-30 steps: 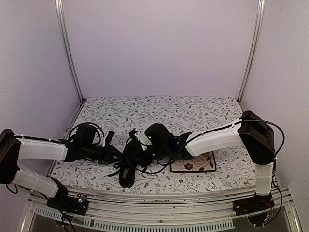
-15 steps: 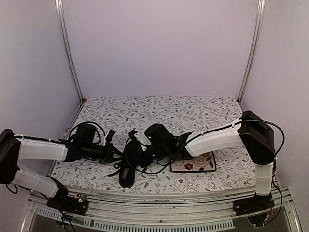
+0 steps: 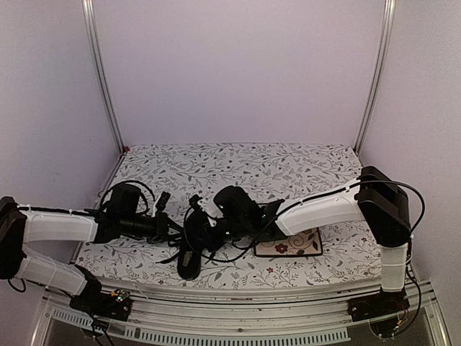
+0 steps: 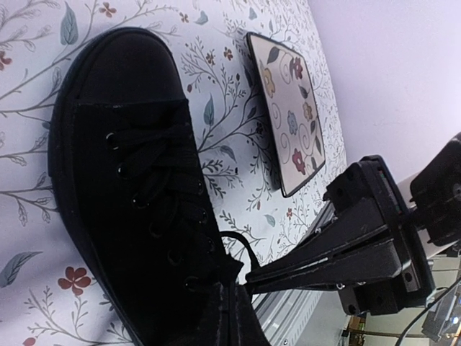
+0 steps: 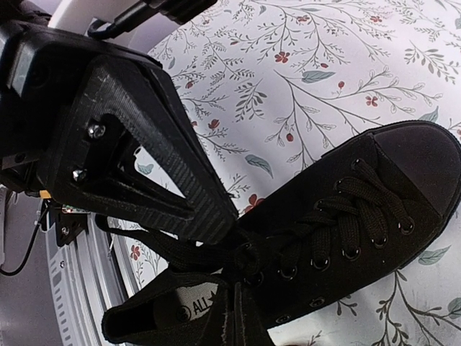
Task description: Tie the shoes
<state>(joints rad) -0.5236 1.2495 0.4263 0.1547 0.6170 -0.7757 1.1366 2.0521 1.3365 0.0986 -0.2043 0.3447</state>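
While both arms reach in from 9 and 3 o'clock, the black shoe [image 3: 191,249] lies toward 6 o'clock on the floral surface [image 3: 238,166], heel nearest, with a square floral plate [image 3: 288,244] at its 3 o'clock. The left gripper [image 4: 252,276] and right gripper [image 5: 227,220] are both fully closed, tips at the laces [image 5: 346,216]; whether either pinches a lace is unclear.

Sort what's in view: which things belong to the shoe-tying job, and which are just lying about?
Job in hand:
- black low-top shoe
- its laces
- left gripper, shut on a lace loop
- right gripper, shut on the laces by the shoe's opening

Lying about:
- square floral plate, beside the shoe, untouched
- floral table cover
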